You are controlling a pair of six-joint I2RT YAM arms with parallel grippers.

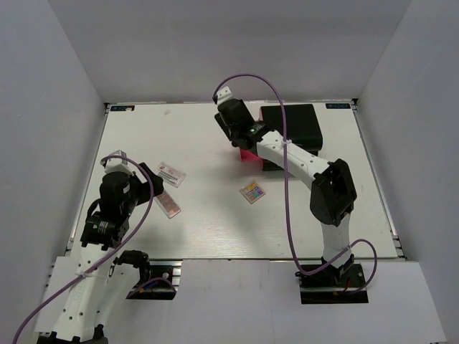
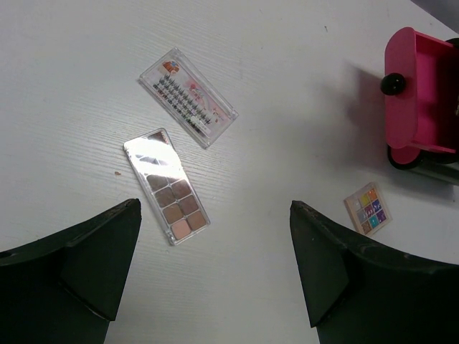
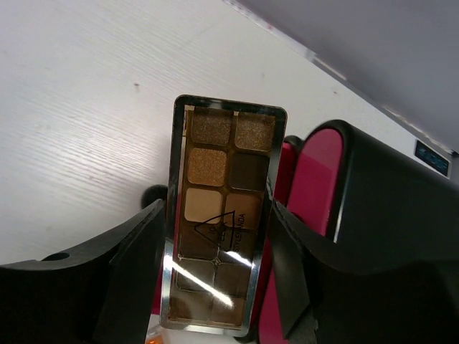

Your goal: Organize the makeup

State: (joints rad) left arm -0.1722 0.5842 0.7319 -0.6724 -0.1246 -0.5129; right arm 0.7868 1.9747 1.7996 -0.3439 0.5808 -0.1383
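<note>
The brown palette (image 3: 219, 165) is clamped in my right claw (image 3: 215, 222), long axis along the fingers, hanging over the open pink drawer (image 3: 319, 179). I reckon it goes straight down. My left claw (image 2: 214, 208) is spread wide and empty above the second palette (image 2: 166, 188).

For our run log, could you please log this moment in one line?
right end effector: shut on gold-brown palette by pink drawer | left end effector: open, empty | table: long brown palette, square palette
</note>
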